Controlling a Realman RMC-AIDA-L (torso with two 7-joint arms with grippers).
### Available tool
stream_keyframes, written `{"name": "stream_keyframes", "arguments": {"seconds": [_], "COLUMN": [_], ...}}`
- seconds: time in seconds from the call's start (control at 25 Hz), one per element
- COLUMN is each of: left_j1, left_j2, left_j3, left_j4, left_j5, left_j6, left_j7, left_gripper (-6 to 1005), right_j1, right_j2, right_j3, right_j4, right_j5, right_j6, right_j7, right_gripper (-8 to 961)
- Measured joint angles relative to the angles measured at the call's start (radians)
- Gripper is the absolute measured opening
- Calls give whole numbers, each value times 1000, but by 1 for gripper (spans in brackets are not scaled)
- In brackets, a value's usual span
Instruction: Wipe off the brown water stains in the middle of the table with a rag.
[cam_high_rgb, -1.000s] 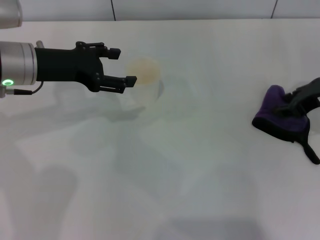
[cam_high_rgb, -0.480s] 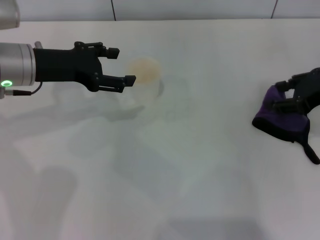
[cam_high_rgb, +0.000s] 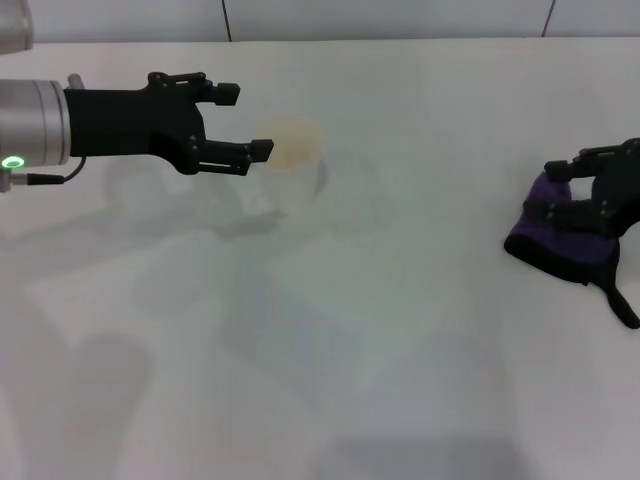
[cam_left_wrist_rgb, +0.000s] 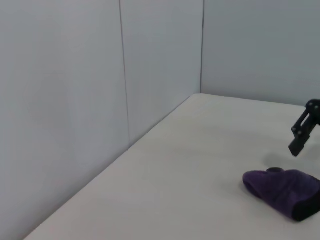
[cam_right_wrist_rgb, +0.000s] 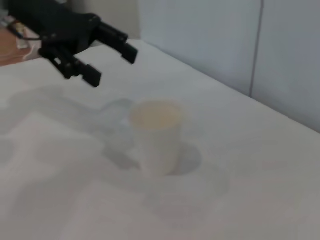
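The purple rag (cam_high_rgb: 562, 246) with black edging lies bunched on the white table (cam_high_rgb: 400, 350) at the far right, and it also shows in the left wrist view (cam_left_wrist_rgb: 280, 191). My right gripper (cam_high_rgb: 549, 190) is open above the rag's upper edge, both fingers clear of the cloth. One of its fingers (cam_left_wrist_rgb: 300, 136) hangs over the rag. My left gripper (cam_high_rgb: 248, 120) is open in the air at the left, just left of a translucent cup (cam_high_rgb: 291, 160). The brown water stains show in no view.
The whitish cup (cam_right_wrist_rgb: 156, 134) with beige inside stands upright left of the table's middle, and the left gripper (cam_right_wrist_rgb: 111, 66) hovers beside it. A grey wall borders the table's far edge (cam_left_wrist_rgb: 125, 145).
The right gripper has risen off the rag and now stands over the rag's top with its fingers spread. The left gripper has risen slightly beside the cup.
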Motion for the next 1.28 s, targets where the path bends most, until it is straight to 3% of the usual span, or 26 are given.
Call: {"name": "stream_keyframes", "arguments": {"seconds": [0.44, 0.8, 1.28], "left_j1": [71, 124, 137], "left_j2": [2, 0, -2], "left_j3": [0, 0, 0], "left_j4": [-5, -8, -8], "left_j5": [-107, -150, -145], "left_j6": [68, 107, 142], "left_j7": [36, 73, 83], "left_gripper": [875, 875, 875], "right_j1": [10, 20, 58], "right_j2": [1, 0, -4], "right_j3": [-3, -6, -3], "right_j4": [81, 81, 96], "right_j5": [168, 165, 102], "right_j6": [-41, -58, -49], "right_j7": [-203, -230, -166], "right_gripper": [546, 546, 546]}}
